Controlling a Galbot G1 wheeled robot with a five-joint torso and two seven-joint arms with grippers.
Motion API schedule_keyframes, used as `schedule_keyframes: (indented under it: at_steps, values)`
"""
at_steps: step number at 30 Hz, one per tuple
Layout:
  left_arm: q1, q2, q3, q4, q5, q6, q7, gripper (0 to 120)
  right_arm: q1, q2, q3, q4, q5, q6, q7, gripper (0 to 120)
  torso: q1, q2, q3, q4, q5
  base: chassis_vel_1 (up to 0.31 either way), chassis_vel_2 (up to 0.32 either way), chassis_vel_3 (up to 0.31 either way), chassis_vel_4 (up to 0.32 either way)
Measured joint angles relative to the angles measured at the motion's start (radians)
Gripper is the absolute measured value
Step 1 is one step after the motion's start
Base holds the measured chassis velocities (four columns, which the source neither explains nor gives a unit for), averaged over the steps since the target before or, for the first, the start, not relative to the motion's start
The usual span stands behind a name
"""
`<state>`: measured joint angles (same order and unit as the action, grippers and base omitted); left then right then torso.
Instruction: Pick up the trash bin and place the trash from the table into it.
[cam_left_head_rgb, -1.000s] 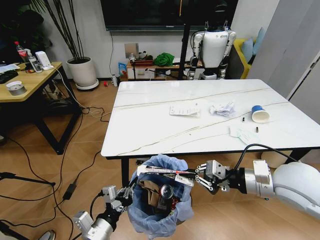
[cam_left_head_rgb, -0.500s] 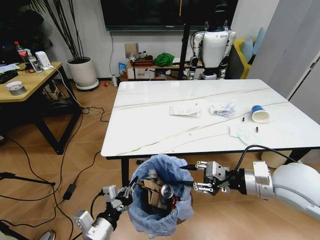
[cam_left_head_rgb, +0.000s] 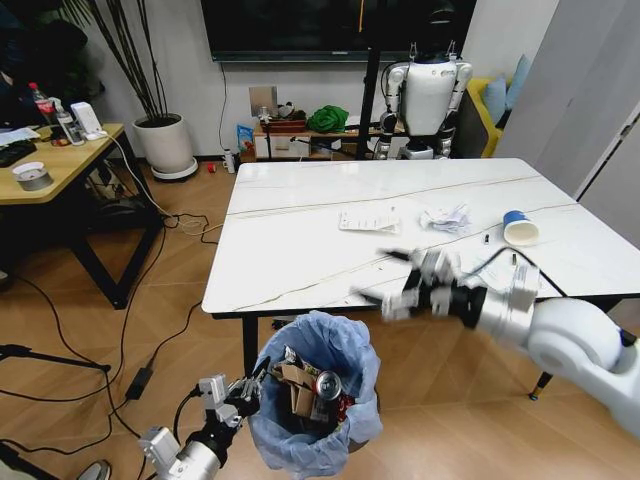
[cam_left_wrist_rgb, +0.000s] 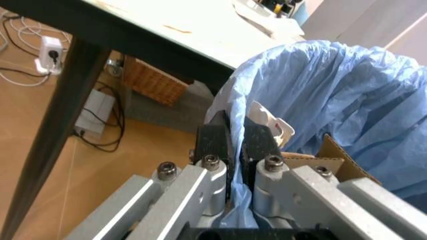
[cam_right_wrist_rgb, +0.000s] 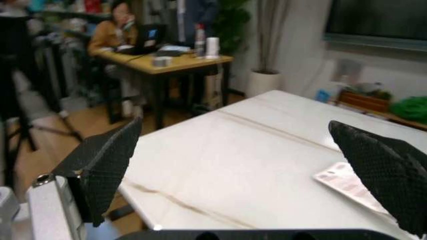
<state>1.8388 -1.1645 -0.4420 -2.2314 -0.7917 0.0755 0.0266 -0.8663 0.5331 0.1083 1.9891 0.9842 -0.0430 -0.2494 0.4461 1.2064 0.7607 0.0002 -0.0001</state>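
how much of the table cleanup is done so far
Partly done. The blue-bagged trash bin hangs off the floor from the left gripper, shut on its rim, and already holds brown cardboard and a red can. The open, empty right gripper is above the white marble table. Left: printed sheet, crumpled paper, blue-and-white cup.

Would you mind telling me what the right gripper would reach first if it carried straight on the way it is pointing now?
Most likely nothing soon: the open right gripper points out over the bare near part of the table. The printed sheet lies off to one side of that line, though depth is uncertain.
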Motion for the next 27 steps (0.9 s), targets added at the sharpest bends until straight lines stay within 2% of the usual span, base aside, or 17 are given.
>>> schedule_keyframes:
  at_steps: [7, 10, 13, 20, 27]
  values:
    - [0.007, -0.001, -0.002, -0.006, 0.003, -0.001, 0.000, 0, 0.048, 0.120, -0.002, -0.153, -0.015, 0.052, 0.046, 100, 0.000, 0.000, 0.000, 0.0000, -0.0005, 0.000, 0.000, 0.000, 0.000]
    - [0.008, -0.003, -0.002, -0.006, 0.004, -0.001, 0.000, 0, 0.066, 0.160, -0.007, -0.188, -0.006, 0.037, 0.066, 100, 0.000, 0.000, 0.000, -0.0001, 0.0002, 0.000, 0.000, 0.000, 0.000]
    - [0.005, -0.005, -0.003, -0.006, 0.003, -0.001, 0.000, 0, 0.123, 0.236, -0.032, -0.256, 0.021, 0.001, 0.121, 100, 0.000, 0.000, 0.000, -0.0001, 0.0001, 0.000, 0.000, 0.000, 0.000]
    - [0.007, -0.004, -0.010, -0.007, -0.003, -0.001, 0.000, 0, 0.240, 0.342, -0.103, -0.411, 0.062, -0.031, 0.201, 100, 0.000, 0.000, 0.000, 0.0001, -0.0003, 0.000, 0.000, 0.000, 0.000]
    - [0.016, -0.003, -0.019, -0.010, -0.007, -0.002, 0.001, 0, 0.304, 0.429, -0.135, -0.560, 0.075, -0.034, 0.227, 100, 0.000, 0.000, 0.000, 0.0000, -0.0001, 0.000, 0.000, 0.000, 0.000]
